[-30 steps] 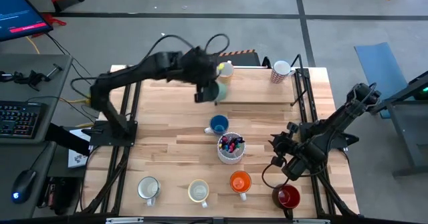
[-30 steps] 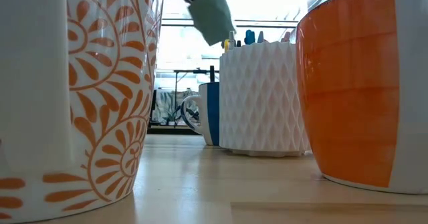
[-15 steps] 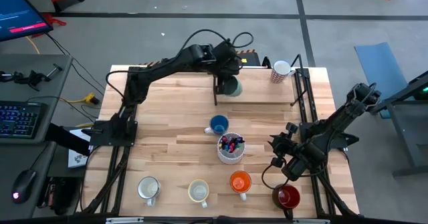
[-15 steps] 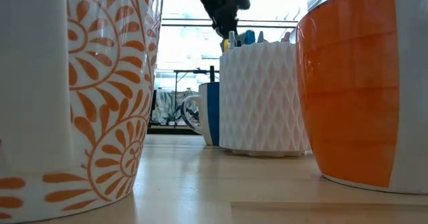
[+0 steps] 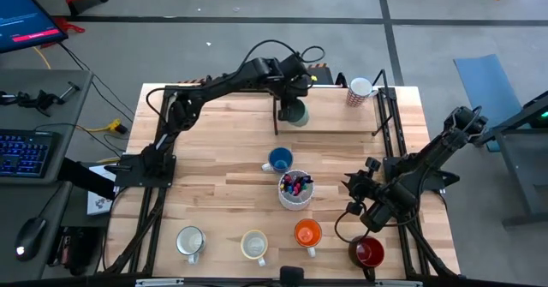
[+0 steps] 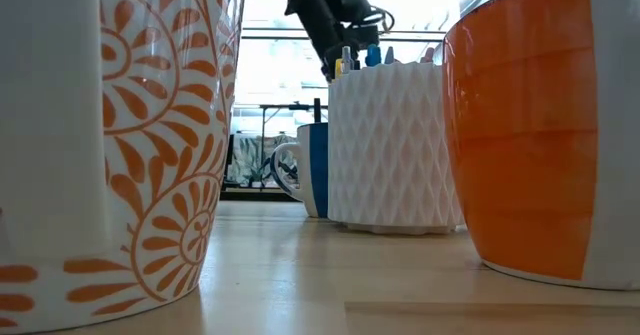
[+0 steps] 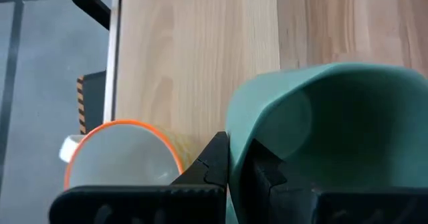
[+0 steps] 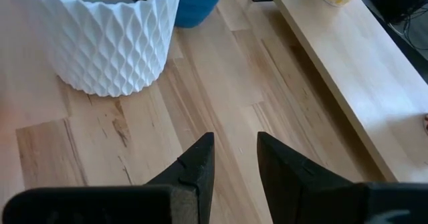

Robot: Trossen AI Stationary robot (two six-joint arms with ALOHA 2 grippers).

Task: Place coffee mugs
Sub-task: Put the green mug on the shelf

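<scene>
My left gripper [image 5: 291, 101] reaches to the table's far side and is shut on the teal green mug [image 5: 296, 114], which is over the raised wooden board [image 5: 342, 120]. A pale yellow mug with an orange rim [image 7: 124, 158] stands just beside it. The patterned white mug [image 5: 360, 90] stands at the board's far right. The blue mug [image 5: 279, 159] stands mid-table. The grey-white [image 5: 190, 242], cream [image 5: 254, 246], orange [image 5: 306, 233] and dark red [image 5: 368, 253] mugs stand in a row at the near edge. My right gripper [image 8: 234, 160] is open and hovers over bare wood near the pen cup. My left gripper holds the teal mug by its rim wall [image 7: 235, 144], with one finger [image 7: 262, 174] inside the mug and the other finger [image 7: 215, 165] outside. The fingers come from above, pointing down. The mug is upright; whether its base rests on the board, I cannot tell.
A white faceted cup with coloured pens [image 5: 295, 188] stands mid-table, near the blue mug. Black frame bars [image 5: 383, 107] run along the table's left and right sides. Bare wood shows on the table's left half [image 5: 210, 167].
My left gripper has carried the teal mug toward the table's far right and down onto the raised board's level. In the low view the mug hung tilted high up a second ago; now it is hidden behind the pen cup. My right arm has kept still.
</scene>
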